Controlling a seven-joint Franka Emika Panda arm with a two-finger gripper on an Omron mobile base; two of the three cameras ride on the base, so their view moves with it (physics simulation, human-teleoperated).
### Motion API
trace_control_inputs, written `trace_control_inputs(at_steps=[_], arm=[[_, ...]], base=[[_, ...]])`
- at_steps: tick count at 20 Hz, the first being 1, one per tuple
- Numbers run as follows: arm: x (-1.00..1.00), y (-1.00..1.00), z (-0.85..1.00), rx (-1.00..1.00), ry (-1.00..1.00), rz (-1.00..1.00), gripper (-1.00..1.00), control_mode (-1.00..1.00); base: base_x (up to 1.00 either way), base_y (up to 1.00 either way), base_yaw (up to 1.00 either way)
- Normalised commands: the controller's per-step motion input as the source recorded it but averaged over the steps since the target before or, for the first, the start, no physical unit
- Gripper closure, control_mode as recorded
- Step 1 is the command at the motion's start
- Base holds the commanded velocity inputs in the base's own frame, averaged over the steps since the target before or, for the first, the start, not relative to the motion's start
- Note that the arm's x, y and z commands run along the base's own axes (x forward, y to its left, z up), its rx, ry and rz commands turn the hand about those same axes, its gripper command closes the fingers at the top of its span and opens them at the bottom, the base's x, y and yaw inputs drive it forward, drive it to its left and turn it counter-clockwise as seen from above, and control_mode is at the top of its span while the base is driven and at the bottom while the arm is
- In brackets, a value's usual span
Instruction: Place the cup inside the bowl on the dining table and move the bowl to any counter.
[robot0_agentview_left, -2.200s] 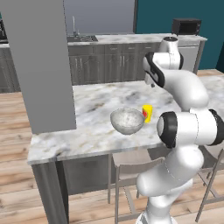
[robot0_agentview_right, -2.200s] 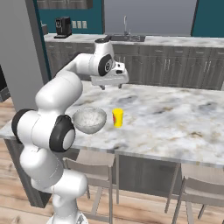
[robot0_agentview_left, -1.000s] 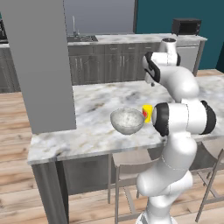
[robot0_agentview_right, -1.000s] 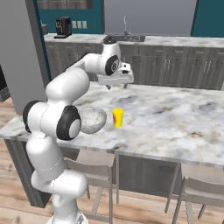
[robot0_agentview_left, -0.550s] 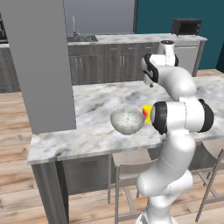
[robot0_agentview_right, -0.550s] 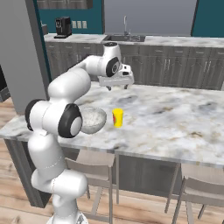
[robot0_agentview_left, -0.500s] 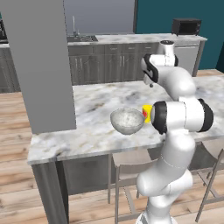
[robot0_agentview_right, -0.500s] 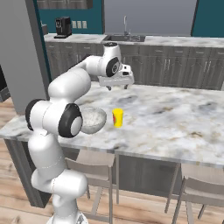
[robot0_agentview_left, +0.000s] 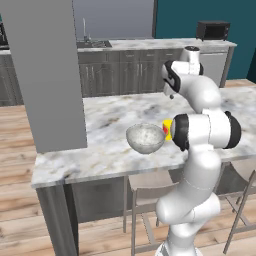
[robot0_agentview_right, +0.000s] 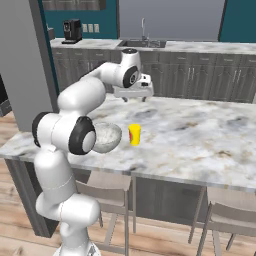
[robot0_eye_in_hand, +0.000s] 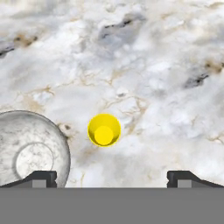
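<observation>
The small yellow cup (robot0_agentview_right: 134, 134) stands upright on the marble dining table (robot0_agentview_right: 200, 135), just right of the speckled grey-white bowl (robot0_agentview_right: 107, 137). My gripper (robot0_agentview_right: 134, 99) hangs open high above the table, almost directly above the cup. Looking straight down in the hand view, the cup (robot0_eye_in_hand: 104, 130) lies between my spread fingertips (robot0_eye_in_hand: 41, 177), and the bowl (robot0_eye_in_hand: 33, 151) sits at the lower left. From the left base camera, the bowl (robot0_agentview_left: 145, 137) is in plain sight. The cup (robot0_agentview_left: 167, 129) shows its red part and is partly hidden behind my arm. The gripper (robot0_agentview_left: 171, 95) holds nothing.
The counter (robot0_agentview_right: 200, 47) with a sink faucet (robot0_agentview_right: 143, 27) runs behind the table. A coffee machine (robot0_agentview_right: 72, 30) and a microwave (robot0_agentview_left: 212, 30) stand on it. A grey pillar (robot0_agentview_left: 47, 75) rises at the table's left end. Stools (robot0_agentview_right: 227, 220) are tucked under the near edge.
The hand has drifted a little rightward over the table and the elbow has swung up. Over the last half second hardly anything moves. Cup and bowl stay put.
</observation>
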Motion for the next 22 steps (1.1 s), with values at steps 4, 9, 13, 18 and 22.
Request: trace_control_inputs(at_steps=[4, 9, 13, 18, 22], arm=[[0.02, -0.01, 0.00, 0.05, 0.00, 0.00, -1.00, -1.00], [0.00, -0.02, -0.08, 0.00, 0.00, 0.00, -1.00, -1.00], [0.00, -0.06, -0.18, 0.00, 0.00, 0.00, -1.00, -1.00], [0.00, -0.05, -0.23, 0.00, 0.00, 0.00, -1.00, -1.00], [0.00, -0.03, -0.21, 0.00, 0.00, 0.00, -1.00, -1.00]], base=[[0.00, 0.00, 0.00], [0.00, 0.00, 0.00], [0.00, 0.00, 0.00], [0.00, 0.00, 0.00], [0.00, 0.00, 0.00]])
